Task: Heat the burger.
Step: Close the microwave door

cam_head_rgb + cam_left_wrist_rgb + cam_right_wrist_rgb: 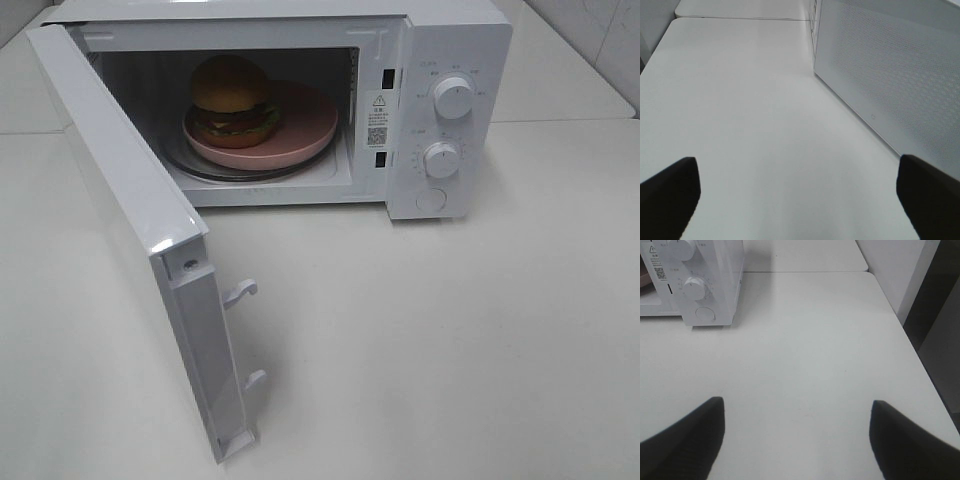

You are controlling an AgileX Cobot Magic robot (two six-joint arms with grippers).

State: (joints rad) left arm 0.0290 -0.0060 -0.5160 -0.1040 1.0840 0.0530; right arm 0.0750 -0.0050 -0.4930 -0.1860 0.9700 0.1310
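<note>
High camera first: the burger (232, 100) sits inside the microwave (450, 40), on a pink plate (305, 125) that rests on the glass turntable (240, 172). It's tall, with a shiny golden-brown domed bun, a dark patty, and bits of yellow cheese and green lettuce peeking out. The door (130, 200) stands wide open, swung out in front of the microwave on its hinge side. My guess is the burger is soft and stacked loose, so squeezing it would squash it or slide the layers. If it needs shifting, I'd grab the plate rim instead (stiff and probably light).

Left wrist camera: the left gripper (800, 195) hangs over the bare table (750, 100) next to the door's mesh panel (890, 75), jaws spread wide, nothing between them.

Right wrist camera: the right gripper (797, 437) is out in front of the microwave's knob side, well apart from the lower knob (693, 288), also spread and empty-handed.
</note>
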